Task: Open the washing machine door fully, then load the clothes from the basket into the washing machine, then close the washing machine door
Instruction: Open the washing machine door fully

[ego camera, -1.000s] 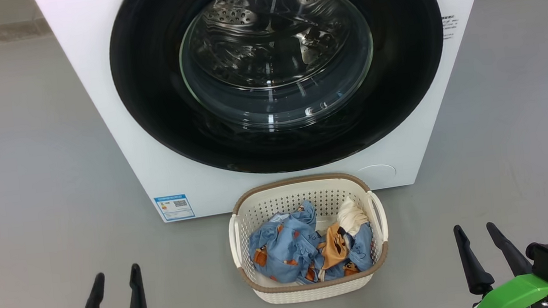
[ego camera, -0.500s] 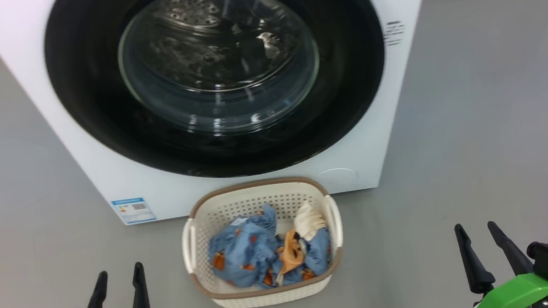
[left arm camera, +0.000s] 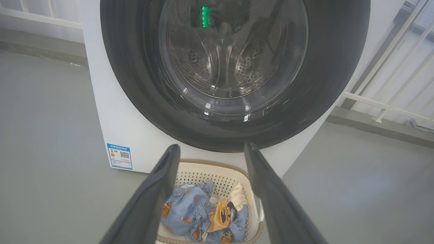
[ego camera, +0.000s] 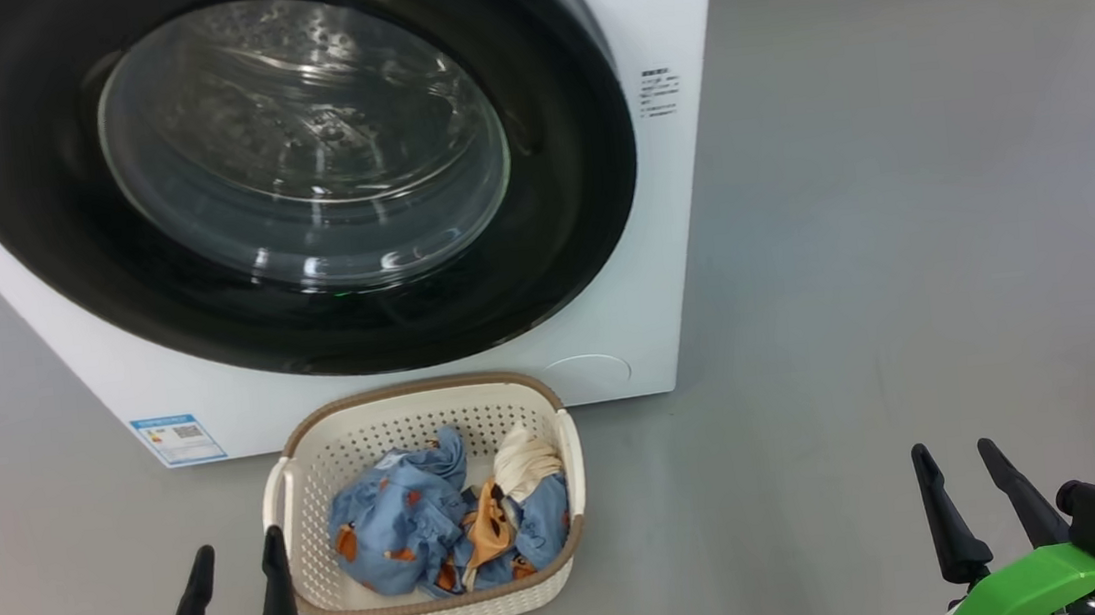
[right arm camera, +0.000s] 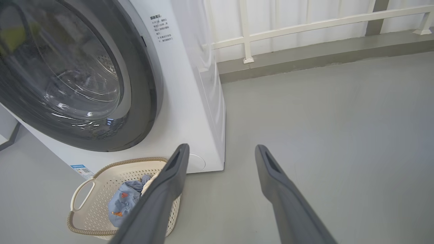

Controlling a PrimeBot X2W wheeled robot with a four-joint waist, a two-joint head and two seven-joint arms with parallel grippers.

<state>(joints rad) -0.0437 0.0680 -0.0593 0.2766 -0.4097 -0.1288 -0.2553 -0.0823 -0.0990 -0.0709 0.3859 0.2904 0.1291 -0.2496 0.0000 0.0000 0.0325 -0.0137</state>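
The washing machine door (ego camera: 585,173) is shut, so nothing can go in yet. The basket (ego camera: 415,393) sits right in front of the washing machine (ego camera: 686,234), keeping the clothes (ego camera: 398,533) close for loading. Farther out from the machine, the left gripper (ego camera: 237,543) and right gripper (ego camera: 952,449) hold nothing, jaws apart, ready for the door.

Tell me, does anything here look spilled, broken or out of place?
Nothing stands out. The washing machine door sits shut, the basket stands upright on the floor before it, the clothes all lie inside, and the left claw and right claw hang open, empty.
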